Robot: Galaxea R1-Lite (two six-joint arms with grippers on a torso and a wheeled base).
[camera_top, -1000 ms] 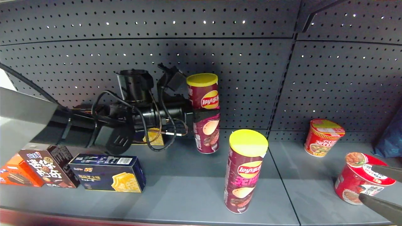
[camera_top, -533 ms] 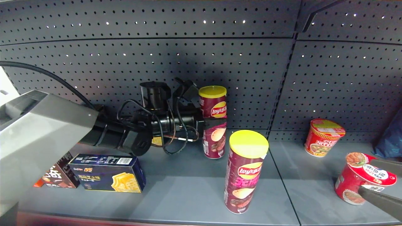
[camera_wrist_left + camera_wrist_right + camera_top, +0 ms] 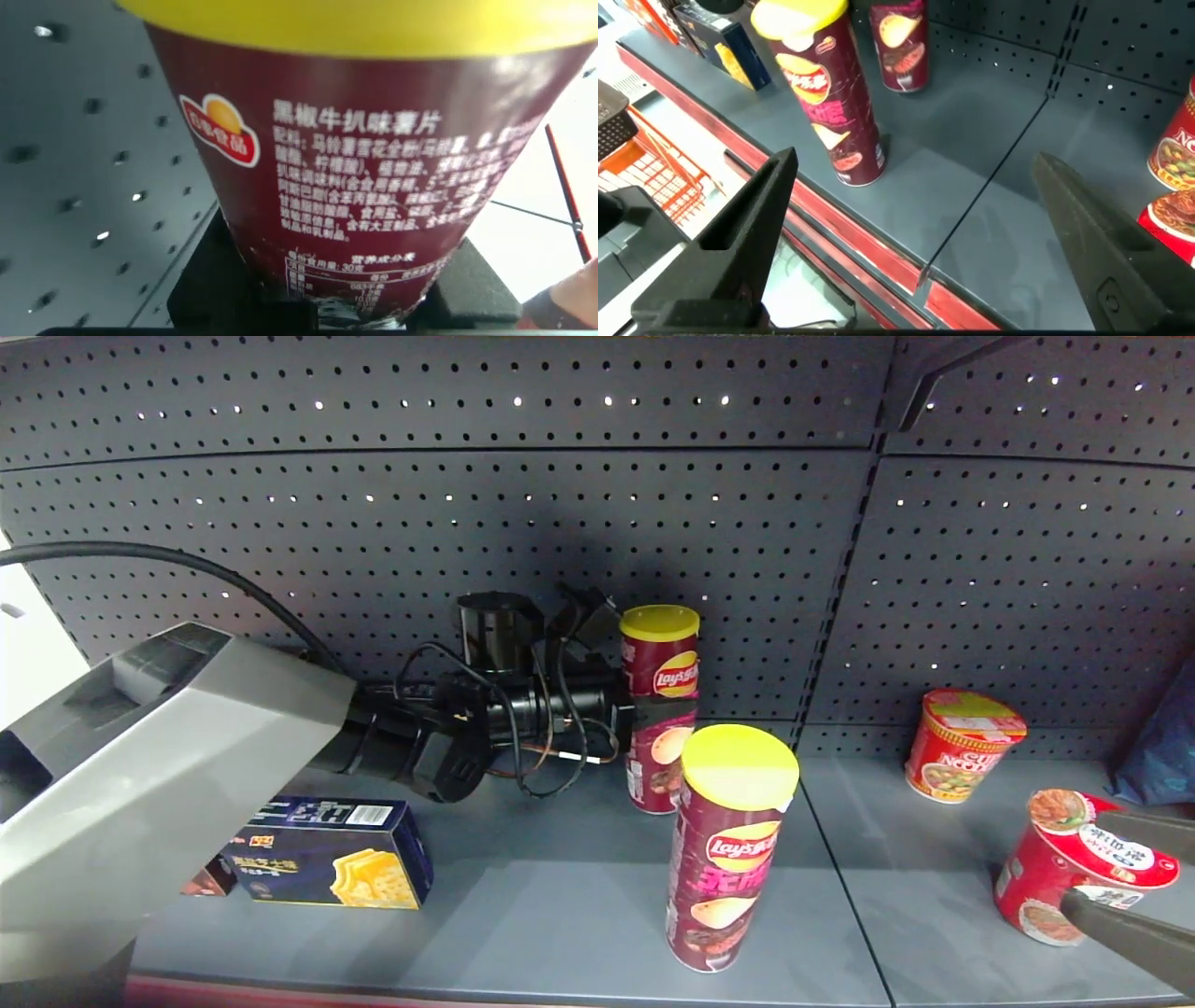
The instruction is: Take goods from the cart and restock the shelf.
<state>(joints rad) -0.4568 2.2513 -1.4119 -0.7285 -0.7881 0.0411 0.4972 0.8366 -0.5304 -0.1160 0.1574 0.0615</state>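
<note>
My left gripper [image 3: 658,709] is shut on a maroon chips can with a yellow lid [image 3: 661,705]. It holds the can upright at the back of the grey shelf [image 3: 560,896], close to the pegboard. In the left wrist view the chips can [image 3: 364,159] sits between the dark jaws of the left gripper [image 3: 346,308]. A second, identical can [image 3: 733,845] stands upright near the shelf's front edge. My right gripper [image 3: 1090,868] hangs open at the lower right, in front of a red cup of noodles [image 3: 1055,868]. The right gripper [image 3: 924,243] is spread wide over the shelf edge.
A blue biscuit box [image 3: 327,849] and a partly hidden brown box [image 3: 210,877] lie at the front left. Another noodle cup [image 3: 962,742] stands at the back right beside a blue bag [image 3: 1162,747]. An orange cart basket [image 3: 645,177] sits below the shelf.
My left arm has carried the chips can to the right, lower and closer to the pegboard. The right gripper has barely moved.
</note>
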